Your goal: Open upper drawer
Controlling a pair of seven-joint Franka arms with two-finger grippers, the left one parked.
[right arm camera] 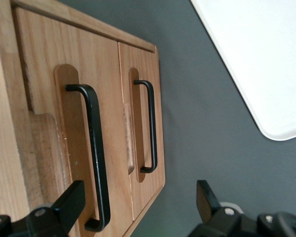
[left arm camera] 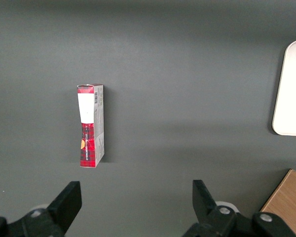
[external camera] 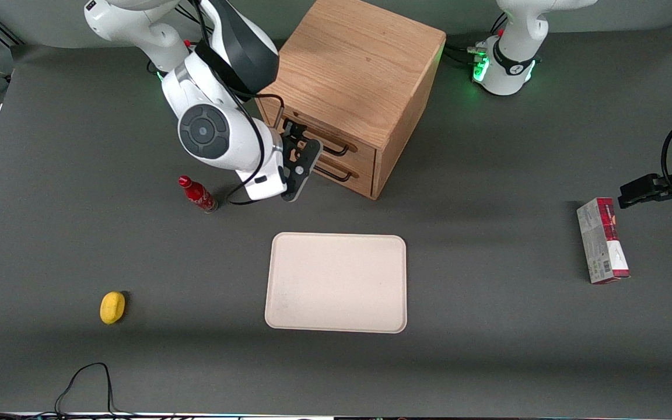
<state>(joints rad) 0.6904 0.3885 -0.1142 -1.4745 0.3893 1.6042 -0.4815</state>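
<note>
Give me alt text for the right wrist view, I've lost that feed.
The open gripper sits close in front of the wooden cabinet, with the upper drawer and its black bar handle nearest and both drawers shut. A beige tray lies on the grey table.

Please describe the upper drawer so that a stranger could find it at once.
Find the boxy wooden cabinet farther from the front camera than the beige tray. Its front holds two drawers with black bar handles; the open gripper hangs in front of them. The upper drawer lies directly under the cabinet's top, above its twin.
</note>
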